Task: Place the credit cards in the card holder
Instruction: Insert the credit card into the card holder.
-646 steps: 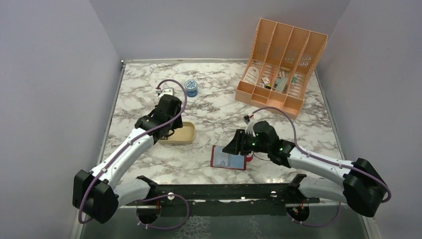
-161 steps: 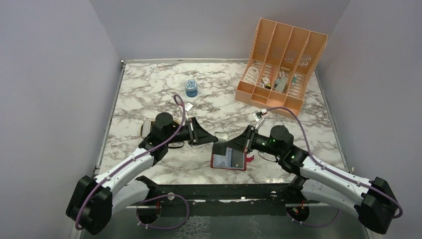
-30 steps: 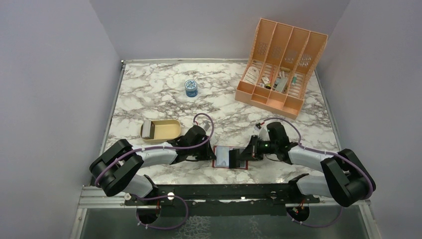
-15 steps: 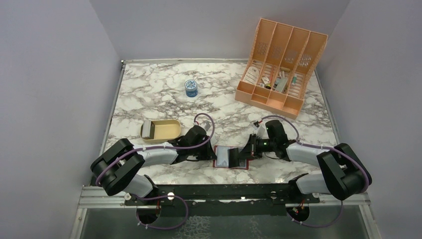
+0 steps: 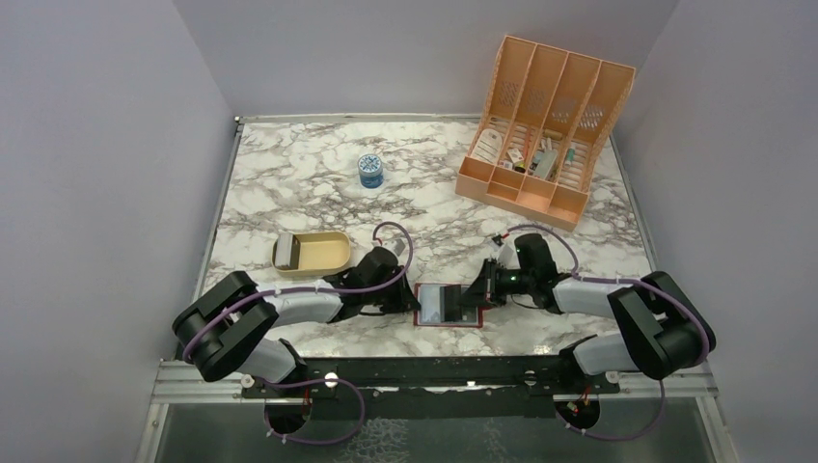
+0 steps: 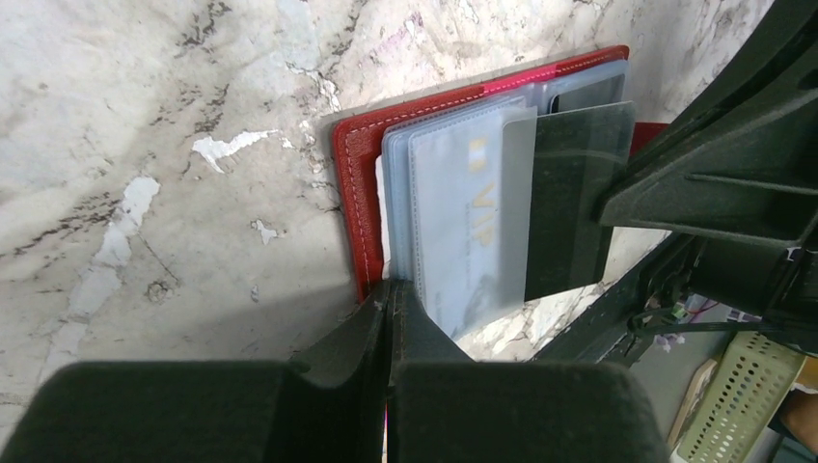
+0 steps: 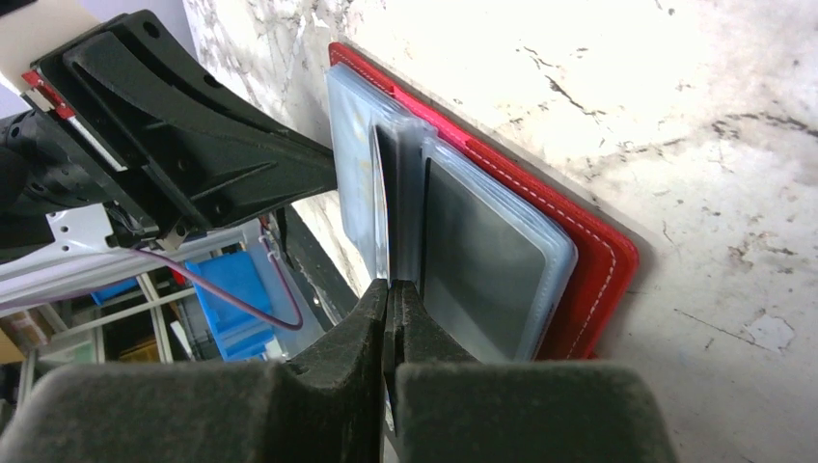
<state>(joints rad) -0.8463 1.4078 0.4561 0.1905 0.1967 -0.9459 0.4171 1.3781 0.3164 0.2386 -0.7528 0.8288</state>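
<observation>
The holder (image 5: 446, 306) is laid open on the bench (image 5: 289, 183), flanked by both tools, presumably to be steadied. The left tool (image 6: 391, 289) and right tool (image 7: 388, 287) are pressed together at its sleeve edges. A silver card (image 6: 463, 212) and a dark card (image 6: 574, 193) are seen sleeved.

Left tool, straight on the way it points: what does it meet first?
The card holder: its pale sleeves with the VIP card lie right at the shut left tool, probably touching. The right tool stands beyond.

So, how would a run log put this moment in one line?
card holder: open on table | left jaws: shut at its left side | right jaws: shut at its right side
</observation>
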